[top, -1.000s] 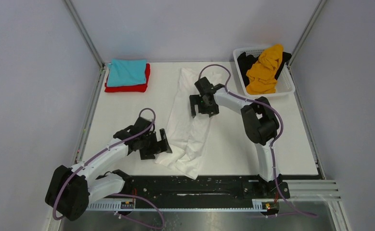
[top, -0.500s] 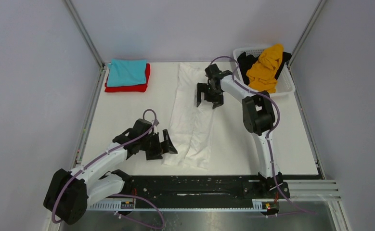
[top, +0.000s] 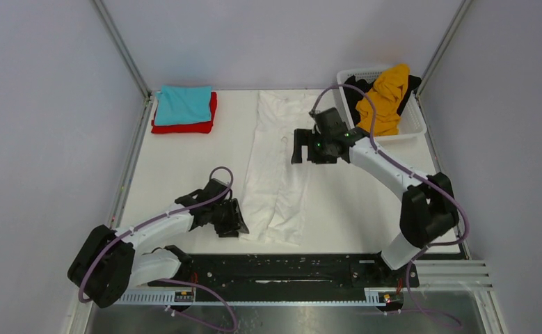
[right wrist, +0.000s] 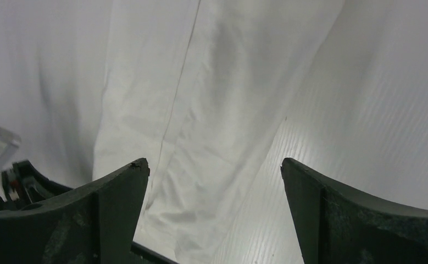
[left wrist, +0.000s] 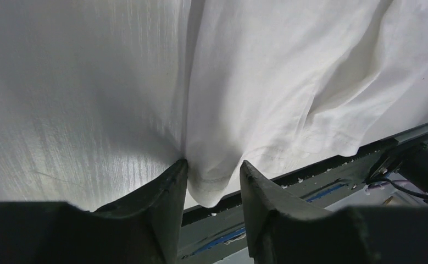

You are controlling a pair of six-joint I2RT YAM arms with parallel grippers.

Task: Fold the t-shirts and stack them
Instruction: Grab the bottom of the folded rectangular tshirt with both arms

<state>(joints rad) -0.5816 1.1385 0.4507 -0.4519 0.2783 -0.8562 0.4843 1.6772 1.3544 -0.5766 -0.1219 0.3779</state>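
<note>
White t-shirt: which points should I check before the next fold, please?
1. Left end effector grips the white t-shirt at its near hem: ok.
2. Right end effector grips cloth: not ok, it is open above the shirt.
3. Left grip catches every layer: cannot tell.
4. Shirt lies as one long strip: ok.
5. Teal t-shirt sits folded on red t-shirt: ok.

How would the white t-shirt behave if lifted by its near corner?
Probably floppy: the white t-shirt bunches into creases at the left gripper. Likely light: thin cloth lying flat. Lifted there, the rest would probably sag and drag.
</note>
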